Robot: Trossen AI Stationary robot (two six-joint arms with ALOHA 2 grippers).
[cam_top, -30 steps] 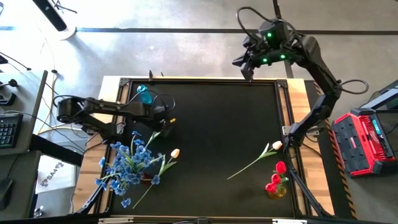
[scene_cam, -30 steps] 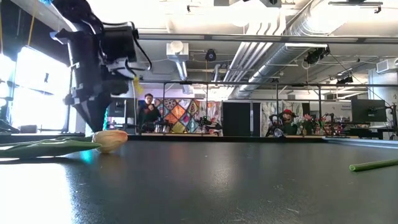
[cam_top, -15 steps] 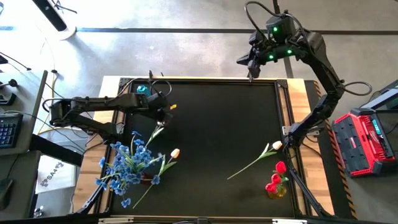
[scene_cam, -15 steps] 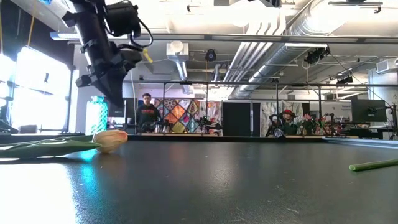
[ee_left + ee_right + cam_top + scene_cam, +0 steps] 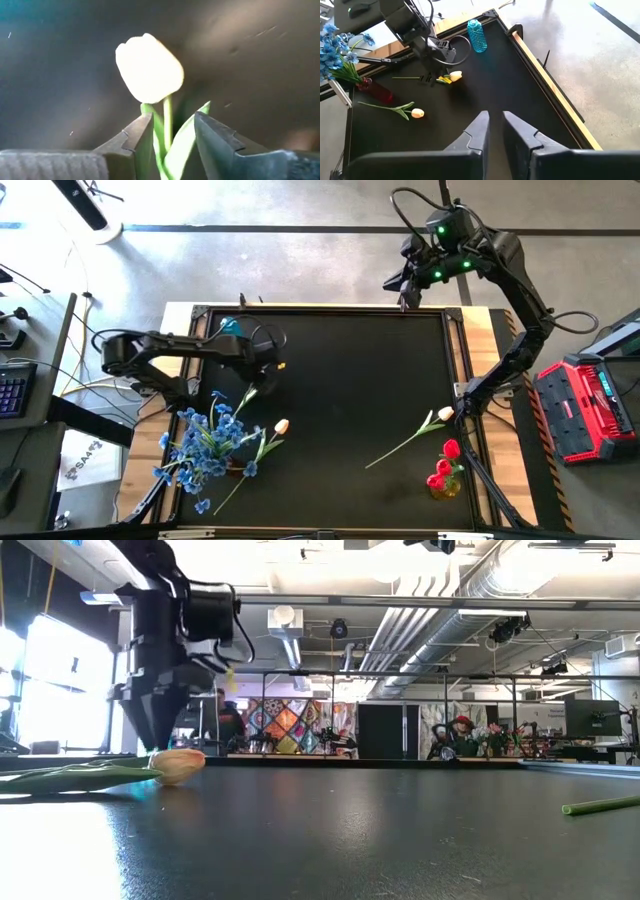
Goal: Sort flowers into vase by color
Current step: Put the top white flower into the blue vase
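From above, we see the left gripper [image 5: 268, 370] low over the black mat [image 5: 360, 380] at about ten o'clock, straddling a cream-yellow tulip [image 5: 281, 365]. A second cream tulip [image 5: 283, 425] lies near the blue sprays [image 5: 210, 442] in their vase at eight o'clock; a third [image 5: 445, 414] lies at four o'clock, above the red tulips [image 5: 443, 465] in their vase. The right gripper [image 5: 403, 288] waits at the mat's one o'clock edge.

At table height, a tulip head [image 5: 178, 765] rests on the glossy dark surface, with an open workshop of ducts and screens behind and a person standing far off.

From the left wrist, the fingers [image 5: 134, 142] stand narrowly apart around the stem below the pale bloom [image 5: 149, 67], not yet pinching. We judge the thin stem could slip or twist if they close off-centre.

From the right wrist, its fingers [image 5: 476, 135] sit nearly together, holding nothing; a teal bottle [image 5: 476, 35] stands by the mat's edge.
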